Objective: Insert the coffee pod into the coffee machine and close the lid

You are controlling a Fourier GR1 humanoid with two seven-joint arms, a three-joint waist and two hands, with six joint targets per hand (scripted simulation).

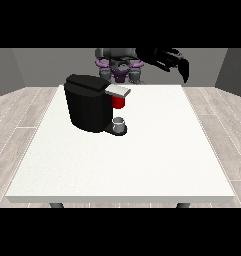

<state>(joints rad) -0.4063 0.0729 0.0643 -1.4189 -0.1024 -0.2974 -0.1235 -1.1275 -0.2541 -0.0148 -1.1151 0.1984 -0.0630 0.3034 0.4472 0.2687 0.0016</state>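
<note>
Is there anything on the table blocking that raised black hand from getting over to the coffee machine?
Nothing visible does. The hand at the view's right hangs above the table's far edge, and the stretch of white top between it and the coffee machine is bare. The only other item, a small grey cup, sits on the machine's base.

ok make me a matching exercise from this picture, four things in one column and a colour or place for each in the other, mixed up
Things:
1. coffee machine
2. lid
3. cup
4. hand at the view's right

Colour or place:
A. raised in the air above the table's far edge
B. grey, sticking out over the red part
C. black, standing on the left half of the white table
D. small and grey, on the machine's base under the red part

Pairs: 1-C, 2-B, 3-D, 4-A
</note>
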